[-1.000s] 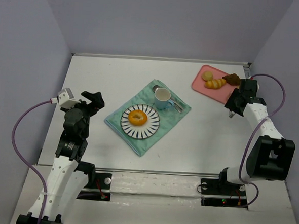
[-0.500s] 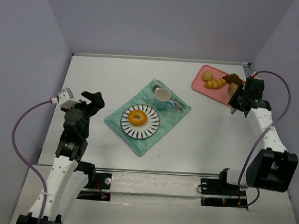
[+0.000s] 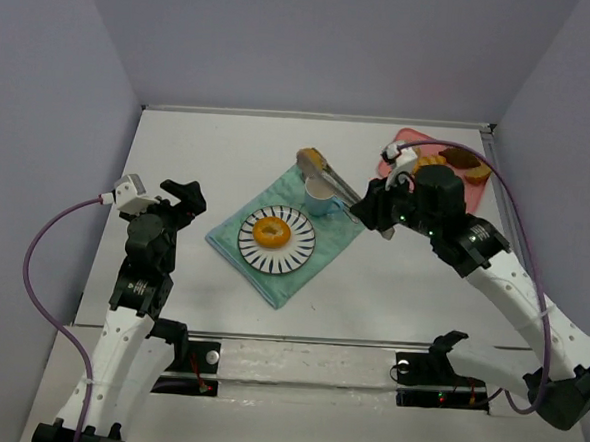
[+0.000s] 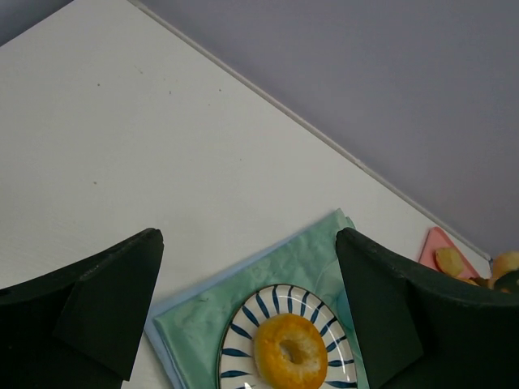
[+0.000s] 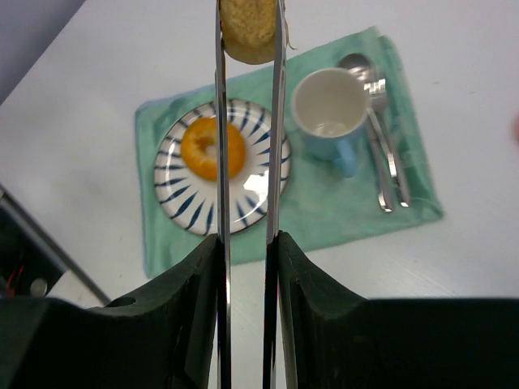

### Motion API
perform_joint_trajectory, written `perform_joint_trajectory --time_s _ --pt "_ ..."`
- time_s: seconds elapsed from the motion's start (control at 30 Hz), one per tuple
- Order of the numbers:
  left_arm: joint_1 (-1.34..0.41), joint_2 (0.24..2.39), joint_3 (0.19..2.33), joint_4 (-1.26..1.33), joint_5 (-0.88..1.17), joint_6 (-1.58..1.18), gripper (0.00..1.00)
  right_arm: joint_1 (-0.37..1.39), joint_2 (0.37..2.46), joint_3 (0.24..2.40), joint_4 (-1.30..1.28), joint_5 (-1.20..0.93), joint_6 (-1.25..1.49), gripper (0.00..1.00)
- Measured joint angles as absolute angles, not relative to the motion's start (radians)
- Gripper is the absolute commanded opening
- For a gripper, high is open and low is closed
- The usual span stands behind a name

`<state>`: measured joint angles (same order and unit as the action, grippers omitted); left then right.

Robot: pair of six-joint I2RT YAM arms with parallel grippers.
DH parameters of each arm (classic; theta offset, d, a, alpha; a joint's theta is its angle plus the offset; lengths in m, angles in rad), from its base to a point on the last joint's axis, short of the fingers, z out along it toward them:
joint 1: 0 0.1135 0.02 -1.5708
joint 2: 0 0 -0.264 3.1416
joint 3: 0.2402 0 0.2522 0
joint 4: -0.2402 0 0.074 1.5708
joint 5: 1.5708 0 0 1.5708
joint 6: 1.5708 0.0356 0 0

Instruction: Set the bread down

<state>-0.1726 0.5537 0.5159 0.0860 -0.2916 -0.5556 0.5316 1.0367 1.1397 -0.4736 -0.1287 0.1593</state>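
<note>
Now the right arm has swung away from the pink tray (image 3: 390, 163) and reaches in over the striped plate's (image 3: 276, 239) side of the table. A second ago it was still at the tray. The right gripper (image 5: 249, 271) is clamped narrow around the handles of metal tongs (image 5: 220, 146). The tongs in turn pinch a small bread roll (image 5: 250, 28) at their tips. From above, the roll hangs in the air beyond the plate, just past the cup (image 3: 322, 192). From the wrist camera the tongs line up over the plate's right half. So the pick looks done and the carry nearly so. Lowering and letting go is what I judge remains. The left gripper (image 3: 188, 199) stands wide with nothing in it, well left of the plate.

Plain lavender-grey walls (image 3: 316, 42) close the scene on three sides. The table (image 3: 199, 145) is matte white. A green cloth (image 3: 236, 239) lies under the plate. A doughnut (image 3: 271, 231) already sits in the plate's middle, leaving only rim space. A spoon and a fork lie right of the cup.
</note>
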Motion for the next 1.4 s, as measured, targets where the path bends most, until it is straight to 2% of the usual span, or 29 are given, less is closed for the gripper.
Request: perform_joint_trajectory --time_s 0.17,0.3,0.67,0.93,1.4 --pt "-0.172 0.561 0.516 0.086 -0.297 -0.556 0.99 0.749 1.169 1.131 -0.505 -0.126 0.137 0.32" --pt "-0.172 0.566 0.516 0.086 -0.299 -0.557 0.99 0.816 1.24 1.11 -0.549 -0.115 0.146 0.32" --pt "-0.172 0.58 0.516 0.086 -0.3 -0.559 0.99 0.838 1.184 0.98 -0.636 -0.086 0.218 0.43" --pt "-0.172 0.585 0.516 0.085 -0.305 -0.559 0.99 0.844 1.241 0.97 -0.636 -0.086 0.221 0.54" --pt "-0.172 0.585 0.516 0.085 -0.309 -0.559 0.99 0.852 1.212 0.989 -0.636 -0.054 0.216 0.55"
